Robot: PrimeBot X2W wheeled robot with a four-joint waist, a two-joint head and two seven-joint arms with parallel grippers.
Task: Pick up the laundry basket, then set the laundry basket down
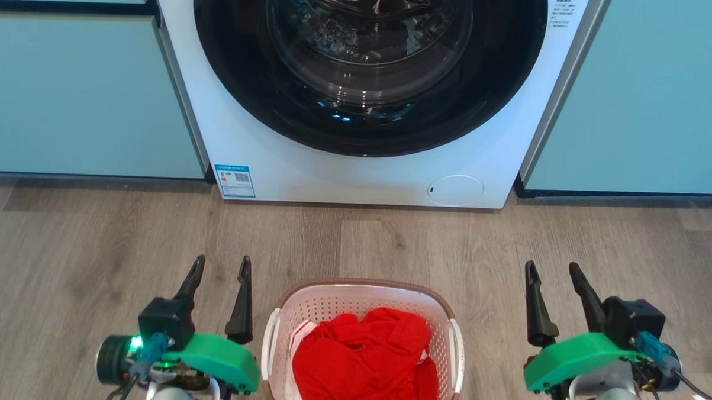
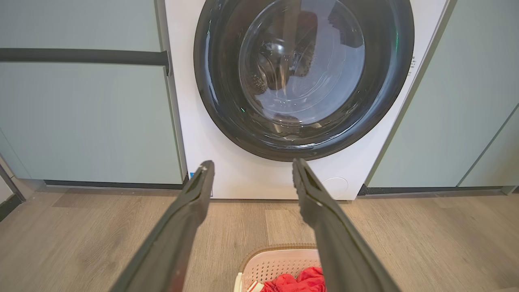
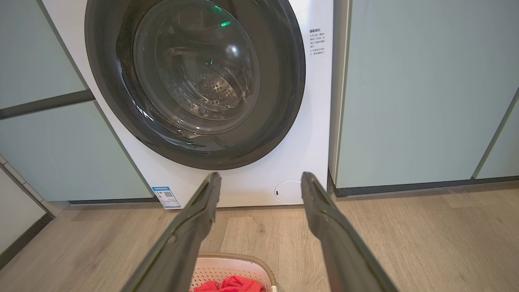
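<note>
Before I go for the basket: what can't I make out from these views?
Laundry basket, near end: cut off by the head view's bottom edge.
Basket floor: hidden under the red clothes.
Washer drum interior: partly lost in reflections on the door glass, all views.
Blue label text: too small to read.

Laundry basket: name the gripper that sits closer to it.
The left gripper: its inner finger stands just beside the laundry basket, while the right gripper leaves a wider gap of floor.
</note>
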